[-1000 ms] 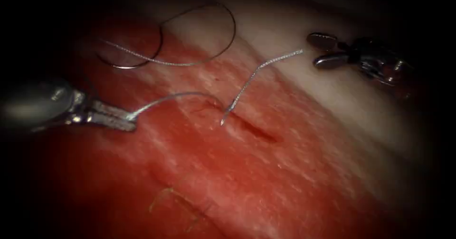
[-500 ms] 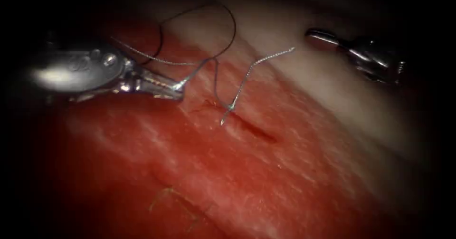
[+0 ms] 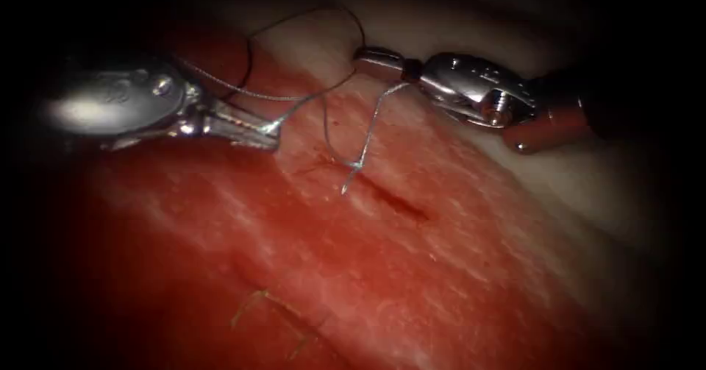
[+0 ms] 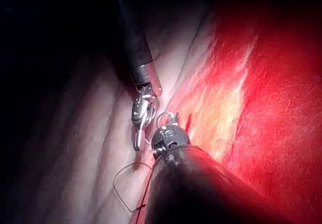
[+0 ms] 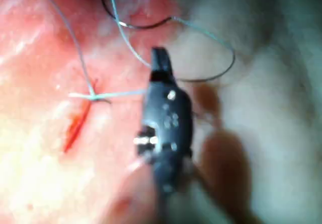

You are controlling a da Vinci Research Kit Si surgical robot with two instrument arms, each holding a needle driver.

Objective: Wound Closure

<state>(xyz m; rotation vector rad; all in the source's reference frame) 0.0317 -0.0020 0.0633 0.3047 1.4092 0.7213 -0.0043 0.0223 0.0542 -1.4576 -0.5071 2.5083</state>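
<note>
Item: thread (image 3: 368, 131), fine, limp, light; we judge it slippery and easily frayed, best taken well away from the knot. It sits tied at the left end of the cut (image 3: 386, 199) in the tissue (image 3: 456, 267); its dark length loops away above. Left tool (image 3: 271, 131): jaws clamped on one strand. Right tool (image 3: 368, 57): jaws closed at the free tail's end. We find a curved needle at the thread's far end.

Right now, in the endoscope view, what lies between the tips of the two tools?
A stretch of thread held by the left tool crosses the tissue toward the right tool.
</note>
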